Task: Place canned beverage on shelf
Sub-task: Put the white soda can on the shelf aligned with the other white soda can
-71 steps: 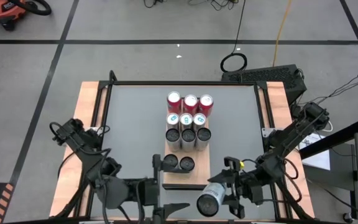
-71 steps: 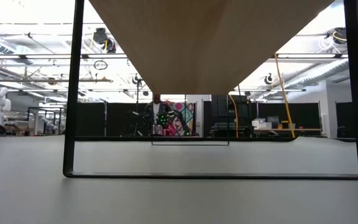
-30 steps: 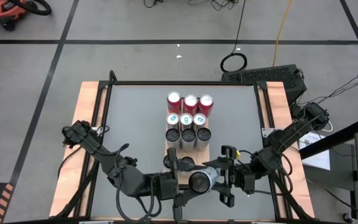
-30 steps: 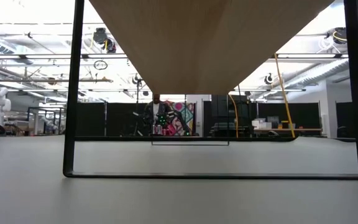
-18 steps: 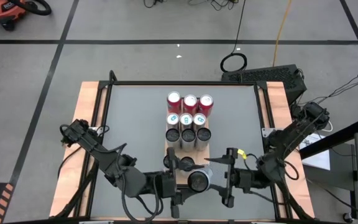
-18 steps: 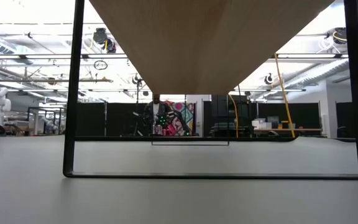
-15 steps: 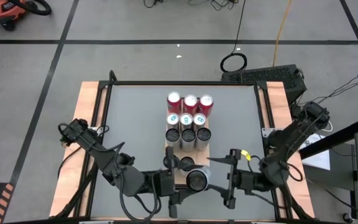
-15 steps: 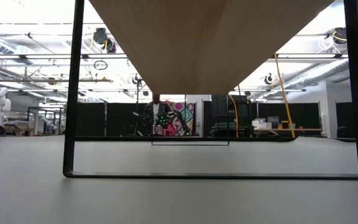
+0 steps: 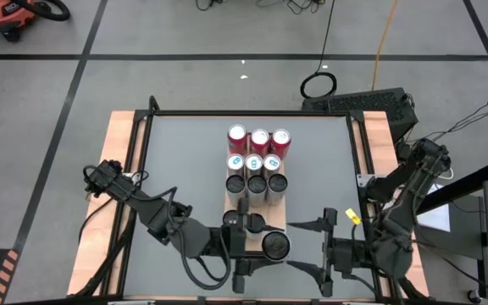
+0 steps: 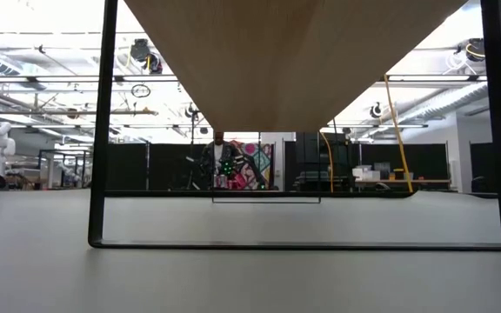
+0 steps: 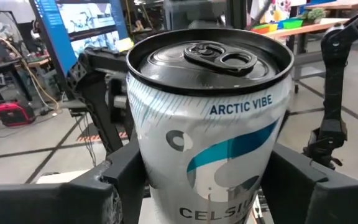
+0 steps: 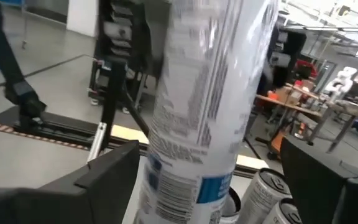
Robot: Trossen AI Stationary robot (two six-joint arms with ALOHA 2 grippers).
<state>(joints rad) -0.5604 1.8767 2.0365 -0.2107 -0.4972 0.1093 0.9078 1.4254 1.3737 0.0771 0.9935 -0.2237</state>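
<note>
Right gripper released, backed off can.

Beyond the grey counter: concrete floor crossed by black tape lines. Far left, a red shop vacuum; past the far right corner, a coiled black cable below a yellow cord. At right, white papers.
</note>
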